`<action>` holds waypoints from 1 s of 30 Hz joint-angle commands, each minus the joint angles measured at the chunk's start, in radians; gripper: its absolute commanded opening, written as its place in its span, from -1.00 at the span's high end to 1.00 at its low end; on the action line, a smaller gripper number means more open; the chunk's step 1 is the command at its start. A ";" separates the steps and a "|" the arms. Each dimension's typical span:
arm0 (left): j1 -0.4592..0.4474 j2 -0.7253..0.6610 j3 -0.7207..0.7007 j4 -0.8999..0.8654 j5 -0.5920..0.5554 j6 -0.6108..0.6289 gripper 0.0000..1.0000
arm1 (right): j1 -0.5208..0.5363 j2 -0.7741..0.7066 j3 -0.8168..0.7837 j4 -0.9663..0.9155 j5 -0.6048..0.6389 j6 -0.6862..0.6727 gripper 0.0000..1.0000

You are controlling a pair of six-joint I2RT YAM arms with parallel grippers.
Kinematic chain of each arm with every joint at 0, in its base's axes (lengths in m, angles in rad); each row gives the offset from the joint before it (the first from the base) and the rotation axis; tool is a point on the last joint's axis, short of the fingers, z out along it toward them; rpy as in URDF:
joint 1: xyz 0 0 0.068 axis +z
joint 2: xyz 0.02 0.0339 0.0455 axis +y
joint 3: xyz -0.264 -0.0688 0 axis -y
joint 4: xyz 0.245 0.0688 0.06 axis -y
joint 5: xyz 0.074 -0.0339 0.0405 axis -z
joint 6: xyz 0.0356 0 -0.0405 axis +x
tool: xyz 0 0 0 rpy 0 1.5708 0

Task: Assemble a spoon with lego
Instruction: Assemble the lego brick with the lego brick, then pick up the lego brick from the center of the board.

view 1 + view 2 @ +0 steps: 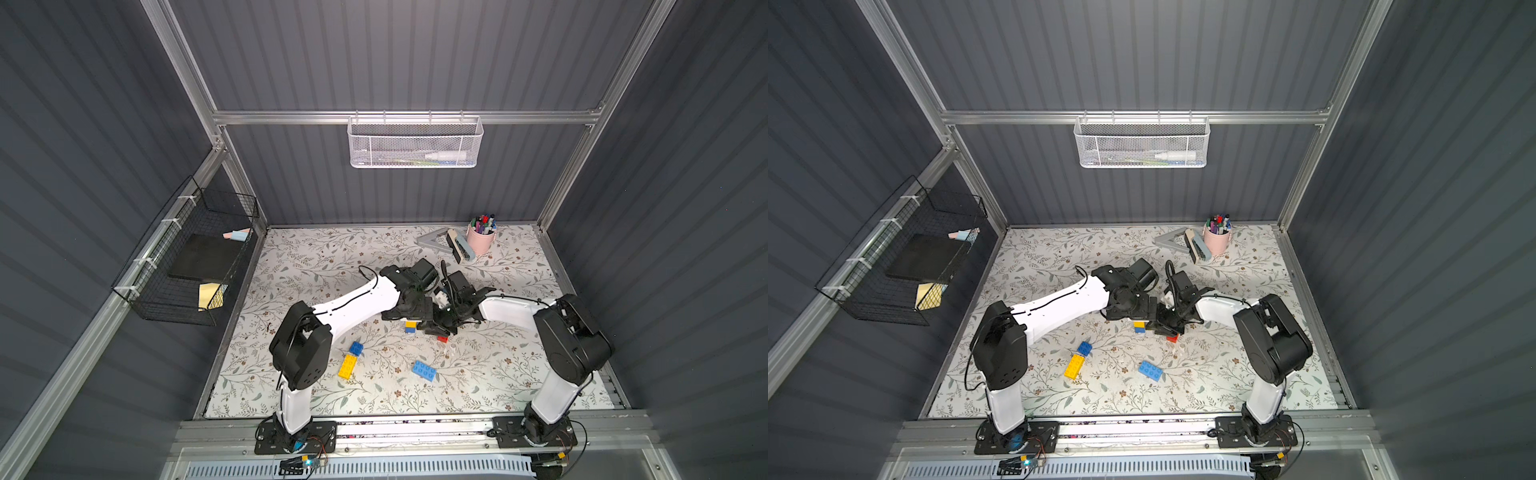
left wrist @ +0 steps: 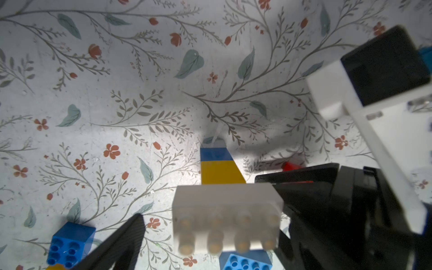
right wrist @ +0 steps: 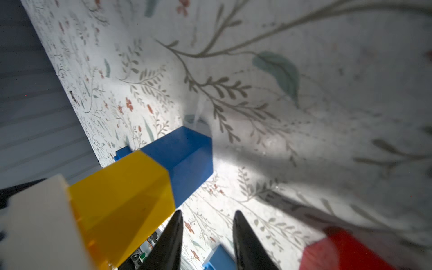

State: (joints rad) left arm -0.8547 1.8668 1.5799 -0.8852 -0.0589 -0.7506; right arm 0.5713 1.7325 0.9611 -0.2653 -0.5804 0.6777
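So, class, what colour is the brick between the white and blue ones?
That brick is yellow; the right wrist view shows it best.

White arm links, black joints

- Both top views are evenly lit and sharp, with straight lines bowing near the edges.
- In the wrist views the white brick and red brick blur close up, and dark shadows cross the mat.

Mat open far left; oblong blue brick, pen cup obstruct.
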 commanded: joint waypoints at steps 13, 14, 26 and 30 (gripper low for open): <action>-0.009 -0.541 -0.260 0.105 -0.165 0.048 -0.99 | 0.004 -0.431 -0.095 -0.315 0.172 -0.109 -0.60; -0.008 -0.578 -0.323 0.108 -0.174 0.048 -0.99 | 0.007 -0.472 -0.115 -0.326 0.179 -0.115 -0.65; -0.008 -0.762 -0.643 0.209 -0.190 -0.011 -0.99 | 0.296 -0.543 -0.176 -0.382 0.386 -0.017 -0.80; -0.008 -0.785 -0.701 0.235 -0.159 -0.023 -0.99 | 0.379 -0.398 -0.114 -0.430 0.424 -0.104 -0.77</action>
State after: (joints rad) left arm -0.8577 1.1202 0.9176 -0.6815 -0.2352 -0.7559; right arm 0.9115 1.2648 0.8036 -0.6445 -0.2199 0.6178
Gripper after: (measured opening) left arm 0.992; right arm 0.891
